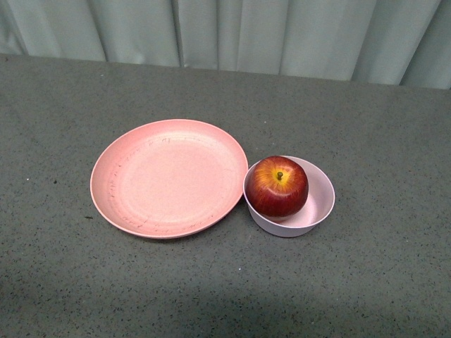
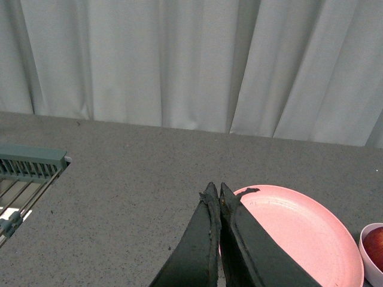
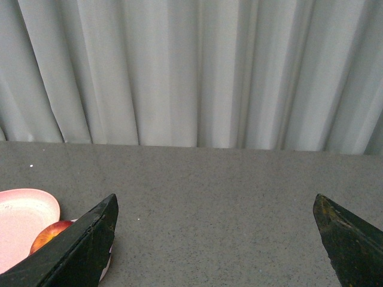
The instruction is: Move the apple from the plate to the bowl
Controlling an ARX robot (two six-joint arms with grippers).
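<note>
The dark red apple [image 1: 277, 186] with a yellow patch at its stem sits inside the small pale pink-lilac bowl [image 1: 320, 204]. The wide salmon-pink plate [image 1: 169, 177] lies empty just left of the bowl, touching it. Neither gripper shows in the front view. In the left wrist view my left gripper [image 2: 215, 191] is shut and empty, held up short of the plate; the bowl [image 2: 366, 263] and apple [image 2: 376, 246] show at the frame's edge. In the right wrist view my right gripper [image 3: 215, 203] is open and empty over bare table; the apple [image 3: 51, 233] and plate [image 3: 21, 215] show beside one finger.
A grey speckled table [image 1: 380, 113] carries everything, with a pale curtain [image 1: 232, 32] behind its far edge. A teal wire rack [image 2: 27, 173] shows at the table's side in the left wrist view.
</note>
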